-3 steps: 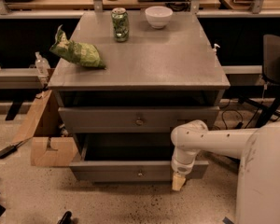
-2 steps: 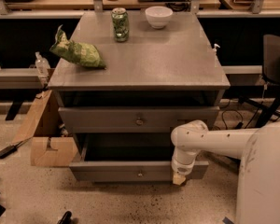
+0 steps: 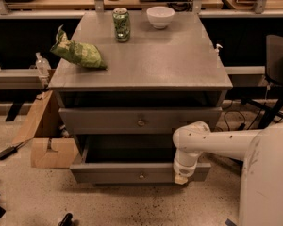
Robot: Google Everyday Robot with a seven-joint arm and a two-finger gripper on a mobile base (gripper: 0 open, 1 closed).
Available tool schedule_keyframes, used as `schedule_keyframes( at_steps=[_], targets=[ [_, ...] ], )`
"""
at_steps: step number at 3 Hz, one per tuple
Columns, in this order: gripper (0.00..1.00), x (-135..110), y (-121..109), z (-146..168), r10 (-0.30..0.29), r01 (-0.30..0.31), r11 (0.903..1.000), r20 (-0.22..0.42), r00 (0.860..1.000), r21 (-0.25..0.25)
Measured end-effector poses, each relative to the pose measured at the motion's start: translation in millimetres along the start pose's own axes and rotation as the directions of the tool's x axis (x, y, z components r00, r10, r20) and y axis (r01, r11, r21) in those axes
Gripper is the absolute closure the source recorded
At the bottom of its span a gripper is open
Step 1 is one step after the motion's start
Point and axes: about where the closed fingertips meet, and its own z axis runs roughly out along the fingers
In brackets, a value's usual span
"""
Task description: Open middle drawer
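My jaws hang at the end of my white arm (image 3: 217, 140), pointing down at the front of the middle drawer (image 3: 108, 173), close to its right end; the pale tip lies on or just before the front panel, and I cannot tell how wide my jaws stand or whether they have hold of anything. The middle drawer stands pulled well out of the grey cabinet (image 3: 141, 74), its dark inside showing just above and behind my jaws. Its small round knob (image 3: 141, 175) sits to the left of my jaws, apart from them. Above my jaws is the top drawer (image 3: 99, 120), out only a little. Far above and beyond my jaws, on the cabinet's top, stand a green can (image 3: 121, 25) and a white bowl (image 3: 160, 16), with a green crumpled bag (image 3: 78, 53) further left. A cardboard box (image 3: 45, 140) sits on the floor well to the left of my jaws.
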Motion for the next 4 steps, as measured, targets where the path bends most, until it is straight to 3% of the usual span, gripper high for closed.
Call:
schedule_keyframes(
  at_steps=[4],
  targets=[
    [1.00, 0.0, 0.1, -0.5, 0.000, 0.000, 1.0000, 0.000, 1.000, 0.000]
  ],
)
